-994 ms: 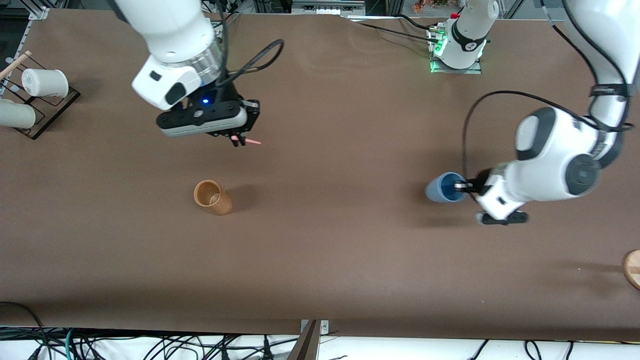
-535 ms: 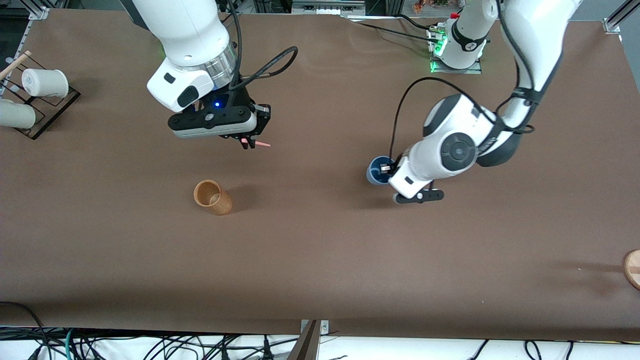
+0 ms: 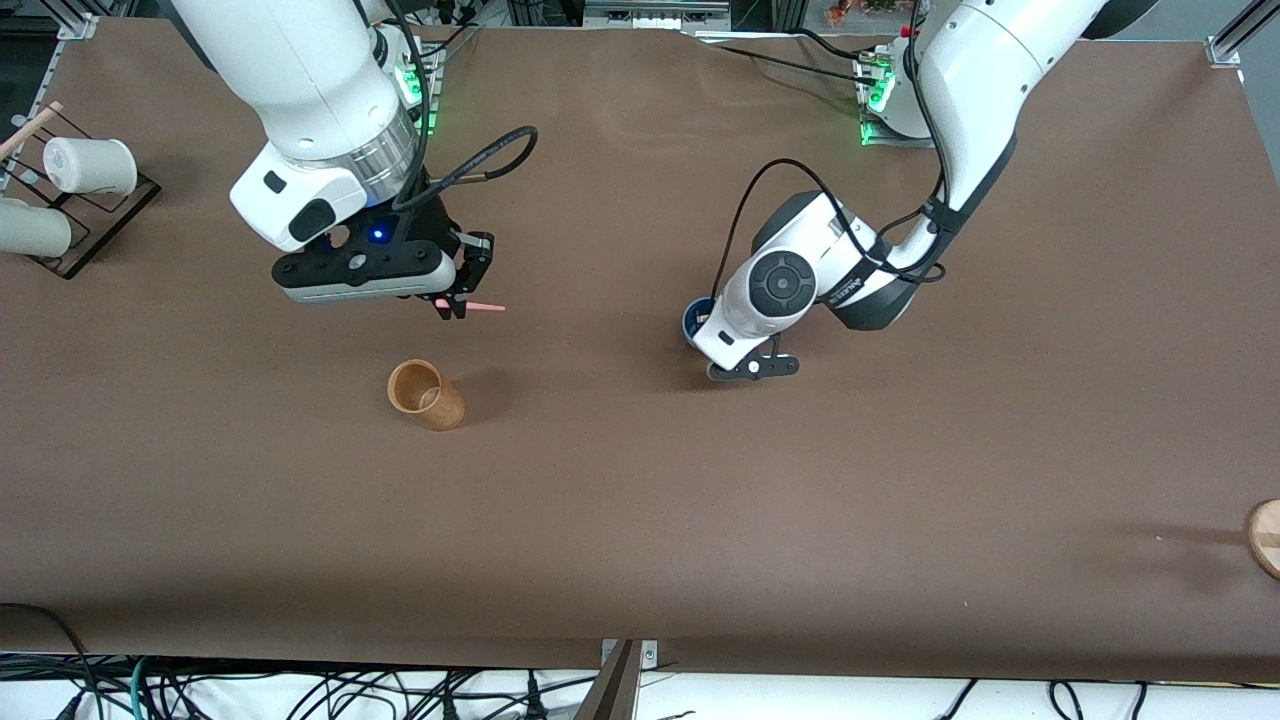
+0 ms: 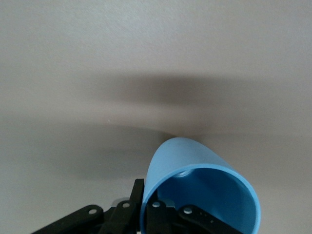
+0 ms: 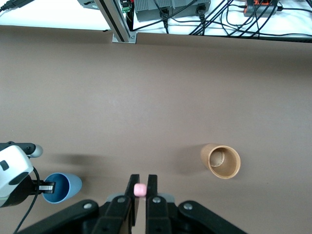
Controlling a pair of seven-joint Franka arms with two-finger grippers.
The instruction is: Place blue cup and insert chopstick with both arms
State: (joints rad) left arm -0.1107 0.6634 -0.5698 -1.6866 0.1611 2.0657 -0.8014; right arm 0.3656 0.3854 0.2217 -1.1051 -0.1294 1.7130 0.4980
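Observation:
The blue cup (image 3: 695, 320) is held by its rim in my left gripper (image 3: 712, 335), one finger inside and one outside, over the middle of the table; the wrist hides most of it in the front view. It shows low in the left wrist view (image 4: 200, 190), tilted, with its mouth toward the camera, and it also shows in the right wrist view (image 5: 61, 187). My right gripper (image 3: 448, 303) is shut on the pink chopstick (image 3: 478, 305), which sticks out sideways, up in the air over bare table near the brown cup (image 3: 425, 394). The stick's end shows between the fingers in the right wrist view (image 5: 140, 189).
The brown wooden-looking cup stands upright toward the right arm's end of the table and shows in the right wrist view (image 5: 222, 161). A black rack (image 3: 80, 215) with white cups (image 3: 90, 165) sits at that end's edge. A wooden disc (image 3: 1265, 535) lies at the left arm's end.
My left arm has carried the blue cup from the left arm's end of the table toward the middle. My right gripper, with the chopstick, shifted slightly back toward the brown cup.

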